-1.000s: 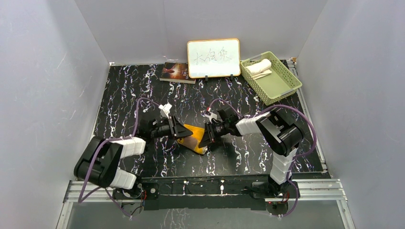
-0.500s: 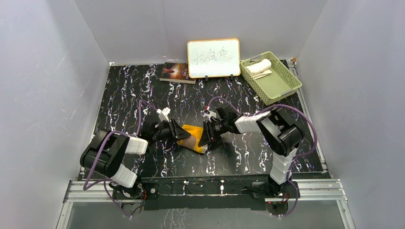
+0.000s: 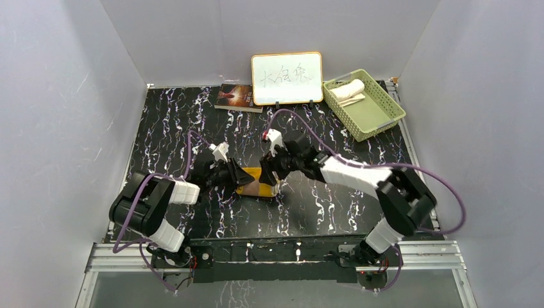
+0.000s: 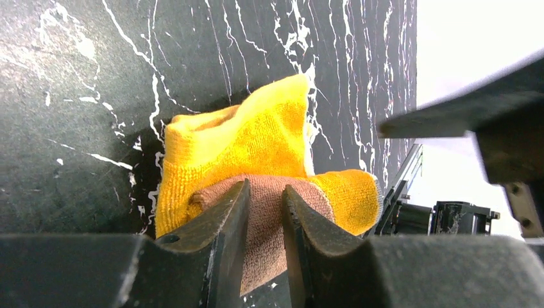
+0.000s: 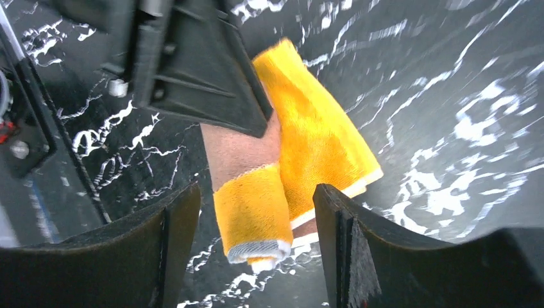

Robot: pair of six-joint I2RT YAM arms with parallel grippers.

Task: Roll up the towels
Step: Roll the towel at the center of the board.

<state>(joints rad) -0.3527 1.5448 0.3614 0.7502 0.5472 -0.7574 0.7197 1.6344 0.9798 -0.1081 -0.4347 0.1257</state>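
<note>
The orange-yellow towel (image 3: 255, 184) lies partly rolled on the black marbled table (image 3: 333, 212), between both grippers. My left gripper (image 3: 242, 179) is shut on it; in the left wrist view its jaws (image 4: 264, 192) pinch a brownish fold of the towel (image 4: 256, 135). My right gripper (image 3: 273, 181) stands open over the towel's right end. In the right wrist view its two fingers (image 5: 256, 205) straddle the rolled end of the towel (image 5: 253, 218) without touching it. The cream-white towel (image 3: 348, 90) lies rolled in the green basket (image 3: 380, 114) at the back right.
A white-faced board with an orange frame (image 3: 287, 77) stands at the back centre, a dark book (image 3: 237, 96) to its left. Grey walls close in the table on three sides. The left gripper's body (image 5: 192, 64) sits close above the right fingers.
My right gripper has opened and let go of the towel, and its wrist has swung toward the far side. The towel now lies straighter. The left gripper keeps its grip.
</note>
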